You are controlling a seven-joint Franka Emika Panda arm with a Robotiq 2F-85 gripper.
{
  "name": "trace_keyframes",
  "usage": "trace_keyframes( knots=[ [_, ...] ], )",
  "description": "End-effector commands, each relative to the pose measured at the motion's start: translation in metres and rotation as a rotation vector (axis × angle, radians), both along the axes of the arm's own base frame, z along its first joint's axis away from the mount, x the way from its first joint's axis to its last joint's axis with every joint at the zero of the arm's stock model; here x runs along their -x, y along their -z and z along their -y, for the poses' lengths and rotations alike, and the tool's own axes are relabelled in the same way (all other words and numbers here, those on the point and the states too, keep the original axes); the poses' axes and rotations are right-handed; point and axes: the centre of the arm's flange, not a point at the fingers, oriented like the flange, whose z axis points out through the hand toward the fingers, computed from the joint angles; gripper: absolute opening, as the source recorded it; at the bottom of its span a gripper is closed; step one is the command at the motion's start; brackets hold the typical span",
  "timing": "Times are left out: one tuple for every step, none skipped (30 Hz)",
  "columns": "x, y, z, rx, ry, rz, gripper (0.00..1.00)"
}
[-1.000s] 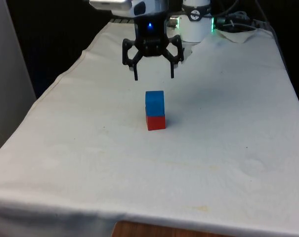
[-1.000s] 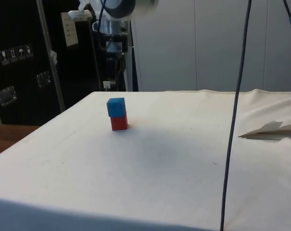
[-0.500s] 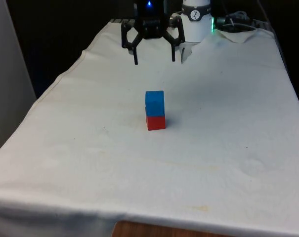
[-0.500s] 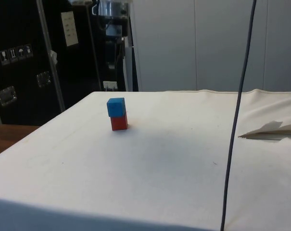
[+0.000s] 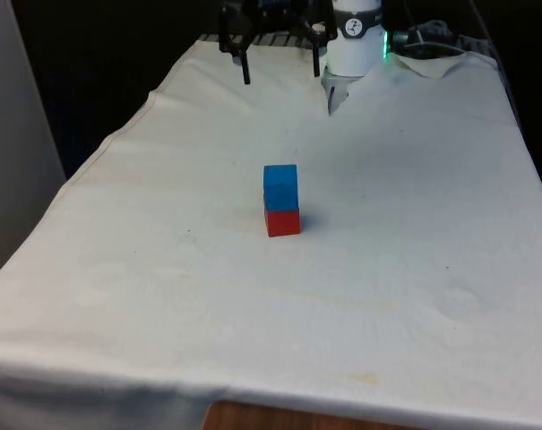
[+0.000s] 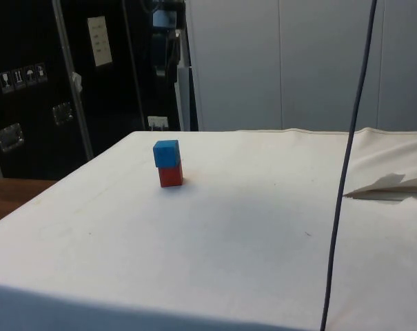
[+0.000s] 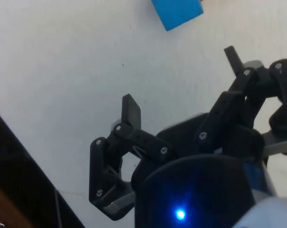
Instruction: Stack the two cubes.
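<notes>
In the front view, the blue cube [image 5: 280, 185] is sitting squarely on the red cube [image 5: 283, 221] near the middle of the bench [image 5: 414, 269]; the pincer [image 5: 279, 72] is hanging high above the stack, well apart from it, its fingers standing wide apart and holding nothing.

In the side view, the blue cube [image 6: 166, 153] is resting on the red cube [image 6: 170, 175] with its edges nearly in line and no visible lean; a dark cable [image 6: 346, 165] is hanging down in the foreground, and a fold of cloth [image 6: 387, 186] is lying off to one side.

In the wrist view, the pincer [image 7: 181, 90] is showing both fingers spread, with the blue cube [image 7: 177, 13] lying on the red cube well beyond the fingertips.

The stacking is looking finished; doing the present step well is probably meaning a retreat straight up and away, keeping the fingers apart and off the stack.
</notes>
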Motion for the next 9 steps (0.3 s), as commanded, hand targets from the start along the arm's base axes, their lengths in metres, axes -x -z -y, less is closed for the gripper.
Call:
trace_keyframes(
  knots=[
    [0.002, -0.003, 0.001, 0.006, 0.002, -0.003, 1.00],
    [0.003, -0.005, 0.000, 0.004, 0.002, -0.002, 1.00],
    [0.004, -0.007, 0.000, 0.003, 0.002, -0.002, 1.00],
    [0.004, -0.009, 0.001, 0.001, 0.002, -0.001, 1.00],
    [0.006, -0.013, 0.001, -0.001, 0.002, 0.000, 1.00],
    [0.006, -0.015, 0.001, -0.002, 0.002, 0.001, 1.00],
    [0.006, -0.015, 0.001, -0.002, 0.002, 0.001, 1.00],
    [0.007, -0.019, 0.001, -0.004, 0.001, 0.003, 1.00],
    [0.005, -0.016, 0.000, -0.008, -0.001, 0.008, 1.00]
  ],
)
